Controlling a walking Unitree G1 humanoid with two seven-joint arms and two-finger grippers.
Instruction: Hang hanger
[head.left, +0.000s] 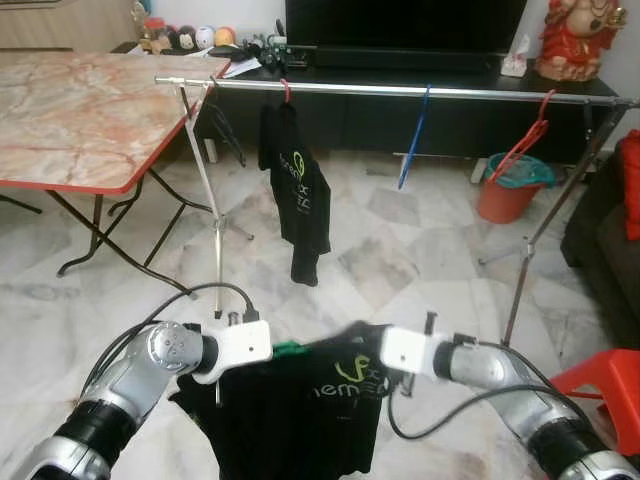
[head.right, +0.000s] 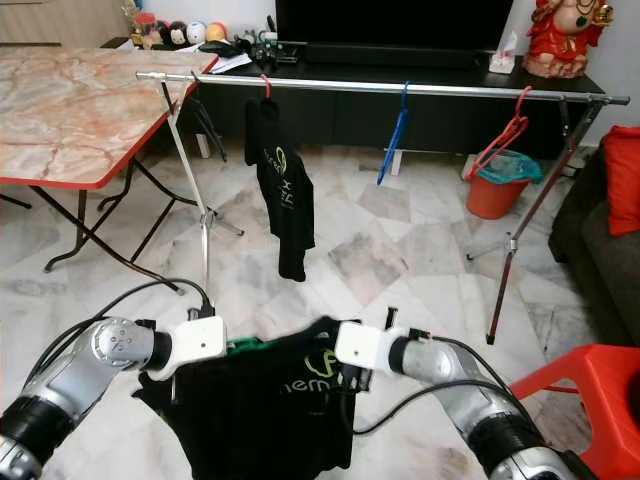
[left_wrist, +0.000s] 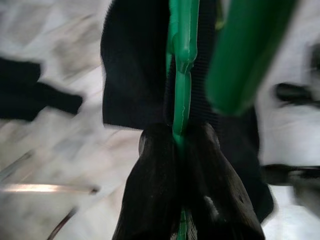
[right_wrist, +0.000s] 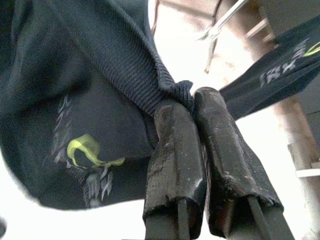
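A black T-shirt (head.left: 310, 410) with a green logo hangs between my two arms, low in front of me. It sits on a green hanger (left_wrist: 182, 75), whose top peeks out by my left wrist (head.left: 288, 350). My left gripper (left_wrist: 178, 132) is shut on the hanger's thin green bar. My right gripper (right_wrist: 192, 102) is shut on a bunched fold of the shirt's ribbed collar. Ahead stands a silver clothes rail (head.left: 400, 91). It carries another black shirt (head.left: 300, 200) on a red hanger, a bare blue hanger (head.left: 415, 140) and a bare red hanger (head.left: 525, 140).
A marble-top folding table (head.left: 80, 110) with a red rim stands at the left, its corner touching the rail's end. An orange bucket (head.left: 510, 190) sits behind the rail. A red stool (head.left: 600, 395) and a dark sofa (head.left: 610, 240) are at the right.
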